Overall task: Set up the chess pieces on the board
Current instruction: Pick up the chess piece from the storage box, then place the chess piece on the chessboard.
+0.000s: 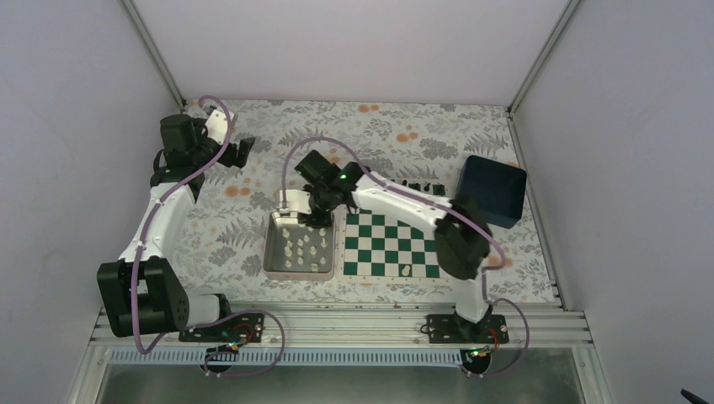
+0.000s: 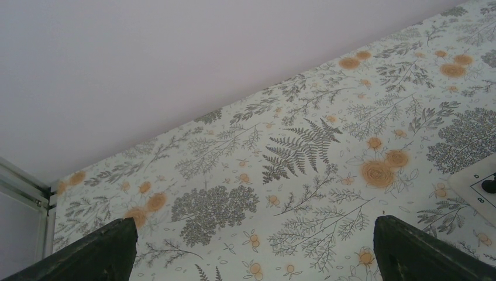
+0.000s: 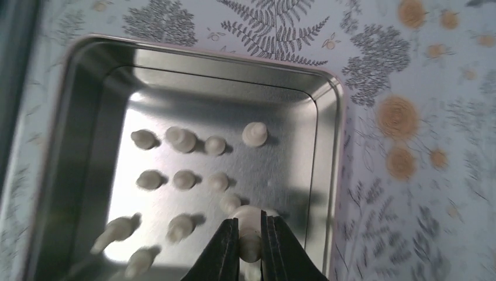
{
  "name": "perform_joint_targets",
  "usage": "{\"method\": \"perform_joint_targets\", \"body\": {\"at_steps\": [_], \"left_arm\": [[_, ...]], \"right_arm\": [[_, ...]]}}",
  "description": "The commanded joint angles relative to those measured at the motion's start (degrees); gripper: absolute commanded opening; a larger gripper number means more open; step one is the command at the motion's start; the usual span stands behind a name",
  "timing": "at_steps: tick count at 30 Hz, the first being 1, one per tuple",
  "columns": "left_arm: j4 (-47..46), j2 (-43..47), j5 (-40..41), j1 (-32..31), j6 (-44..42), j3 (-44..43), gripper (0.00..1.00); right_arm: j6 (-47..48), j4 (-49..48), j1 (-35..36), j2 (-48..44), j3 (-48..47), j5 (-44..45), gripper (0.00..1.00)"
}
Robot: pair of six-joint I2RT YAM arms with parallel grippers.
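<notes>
The green and white board (image 1: 391, 245) lies right of centre, with one cream-white piece (image 1: 406, 271) on its near edge. Several cream-white pieces (image 3: 184, 179) stand in a silver metal tray (image 1: 297, 247), which also shows in the right wrist view (image 3: 327, 146). Black pieces (image 1: 423, 184) stand in a row on the far edge of the board. My right gripper (image 3: 250, 229) is over the tray, shut on a cream-white piece (image 3: 250, 221). My left gripper (image 2: 251, 249) is open and empty over the cloth at the far left.
A dark blue box (image 1: 492, 190) stands at the board's far right corner. The floral cloth (image 1: 253, 223) covers the table. White walls enclose the back and sides. A corner of the board with a black piece (image 2: 489, 186) shows at the right edge of the left wrist view.
</notes>
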State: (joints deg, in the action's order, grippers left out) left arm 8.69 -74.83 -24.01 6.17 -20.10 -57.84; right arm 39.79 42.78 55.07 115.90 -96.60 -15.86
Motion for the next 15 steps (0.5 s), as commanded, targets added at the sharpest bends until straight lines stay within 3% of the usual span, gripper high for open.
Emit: {"method": "perform_joint_targets", "body": {"at_steps": [1, 8, 15], "left_arm": [[-1.05, 0.9, -0.17, 0.24, 0.21, -0.5, 1.0], [-0.7, 0.18, 0.09, 0.24, 0.1, -1.05, 1.0], [-0.19, -0.31, 0.49, 0.24, 0.06, -1.51, 1.0]], "right_arm": [[-1.71, 1.68, -0.87, -10.97, 7.12, -1.07, 0.04], [-1.63, 2.74, -6.1, -24.85, 22.58, 0.59, 0.04], [-2.85, 0.57, -8.5, -32.27, 36.49, -0.3, 0.05]]}}
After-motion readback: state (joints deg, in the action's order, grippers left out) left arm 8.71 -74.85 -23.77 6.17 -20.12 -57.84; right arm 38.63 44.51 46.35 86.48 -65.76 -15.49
